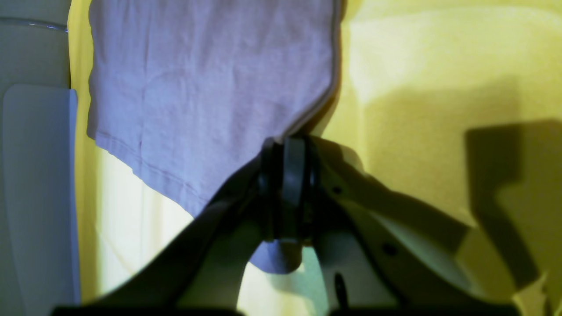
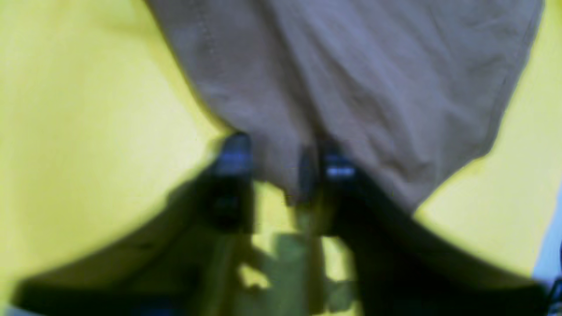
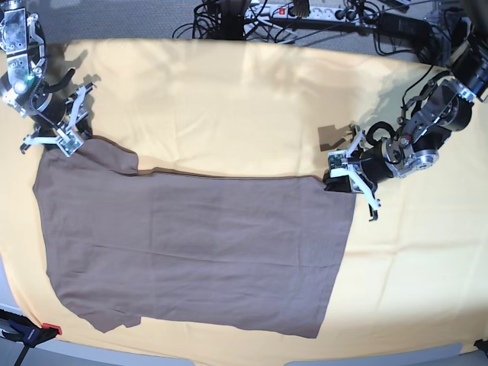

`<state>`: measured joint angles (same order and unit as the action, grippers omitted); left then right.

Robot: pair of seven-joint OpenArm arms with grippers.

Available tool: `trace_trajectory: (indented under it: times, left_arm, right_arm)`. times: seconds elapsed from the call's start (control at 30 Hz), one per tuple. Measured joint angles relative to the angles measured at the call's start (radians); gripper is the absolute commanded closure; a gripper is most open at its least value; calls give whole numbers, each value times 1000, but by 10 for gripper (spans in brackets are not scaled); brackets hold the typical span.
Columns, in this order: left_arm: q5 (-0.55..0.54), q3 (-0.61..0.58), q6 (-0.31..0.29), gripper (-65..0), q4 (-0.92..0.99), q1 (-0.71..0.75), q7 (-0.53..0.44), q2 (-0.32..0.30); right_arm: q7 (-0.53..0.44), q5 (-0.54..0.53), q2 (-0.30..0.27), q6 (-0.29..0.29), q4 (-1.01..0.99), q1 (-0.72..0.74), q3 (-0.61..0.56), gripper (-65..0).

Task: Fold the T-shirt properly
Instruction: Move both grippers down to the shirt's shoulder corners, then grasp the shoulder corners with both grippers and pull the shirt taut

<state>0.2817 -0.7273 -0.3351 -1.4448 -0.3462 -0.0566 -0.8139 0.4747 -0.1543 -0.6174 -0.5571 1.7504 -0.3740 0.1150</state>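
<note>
A large pale yellow cloth (image 3: 229,84) covers the table, and the taupe T-shirt (image 3: 191,252) hangs over its middle with its upper edge held up off the table by both grippers, already doubled along its length, a sleeve hanging off the lower left. The left gripper (image 3: 343,171), at the shirt's upper right corner in the base view, has its jaws pressed fully together on the hem corner; the left wrist view shows that corner of the T-shirt (image 1: 210,87) pinched between the dark pads of the left gripper (image 1: 287,188), a detail too small to read from the base view. The right gripper (image 3: 65,133) sits at the shirt's upper left corner; its wrist view is blurred, with the right gripper (image 2: 281,175) showing a visible gap between the fingers and the cloth edge of the T-shirt (image 2: 351,79) bunched into it, so a firm hold cannot be confirmed. Only the base view shows the whole garment and both corners at once. The likely risks: a thin corner pinch slipping free on lifting, uneven lifting skewing the fold, or the yellow cloth being caught along with the shirt.
</note>
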Motion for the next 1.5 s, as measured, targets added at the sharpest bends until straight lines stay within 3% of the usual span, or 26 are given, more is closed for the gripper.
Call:
trace_trajectory:
  times: [0.1,0.27,0.43,0.6,0.83,1.1,1.4,1.5]
  left_arm:
    - [-12,0,38,0,0,0,23,-1]
    - [-10,0,39,0,-11,0,32,-3]
    - [-14,0,-19,0,-53,3,40,-45]
    - [-75,-5,-80,0,-133,29,49,-134]
    - [-74,-6,-88,0,-293,136,56,-275]
    - [-75,-6,-103,0,-461,300,69,-420]
    - [-75,-5,-118,0,-592,333,77,-537]
    - [-75,-5,-134,0,-624,332,77,-576]
  right_arm:
    - [12,-1,3,18,-3,14,-1,0]
    - [58,-3,-1,67,6,39,-1,0]
    - [175,-82,-47,73,91,13,-1,0]
    - [211,-80,-94,100,195,-72,0,0]
    - [251,-77,-97,108,323,-219,30,0]
    - [299,-113,-98,110,437,-423,164,0]
    - [323,-116,-98,125,528,-614,188,0]
    - [338,-114,-98,166,554,-664,190,0]
